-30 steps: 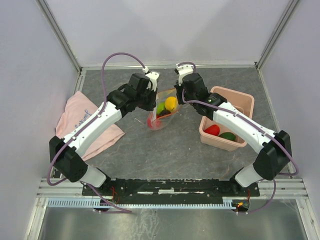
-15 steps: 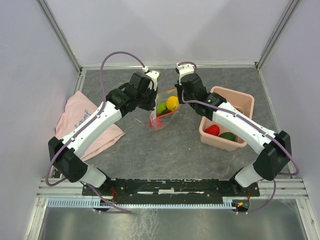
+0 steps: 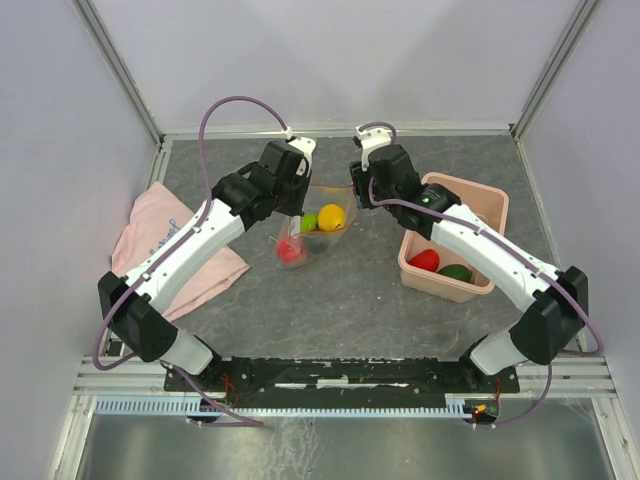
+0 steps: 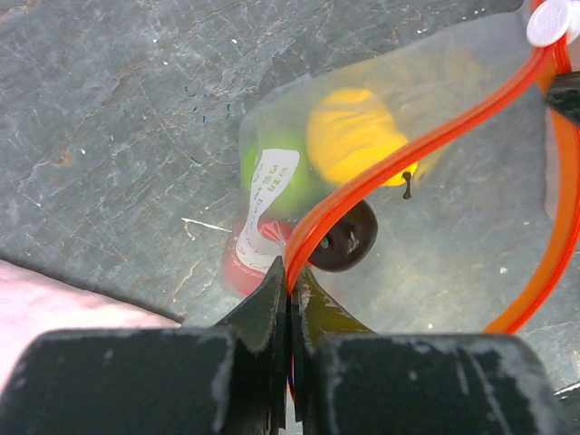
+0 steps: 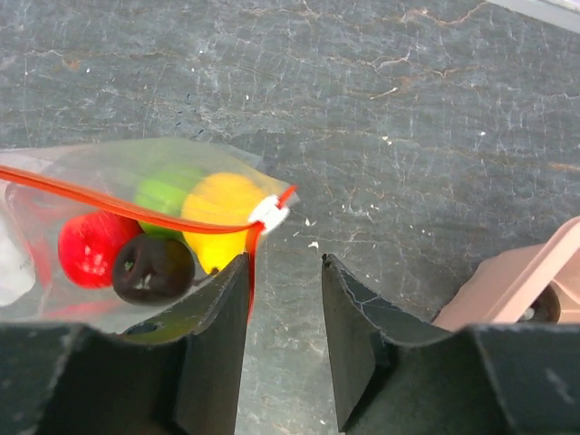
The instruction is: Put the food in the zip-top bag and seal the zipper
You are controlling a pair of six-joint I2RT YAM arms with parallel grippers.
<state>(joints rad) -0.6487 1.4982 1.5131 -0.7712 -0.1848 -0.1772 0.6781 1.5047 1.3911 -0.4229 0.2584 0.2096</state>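
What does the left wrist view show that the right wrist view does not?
Only the left wrist view: the left gripper shut on the zipper, and a corner of the pink cloth. Only the right wrist view: the open right gripper and the pink bin. Both: the zip-top bag with the yellow piece, green piece, red piece and dark piece inside.
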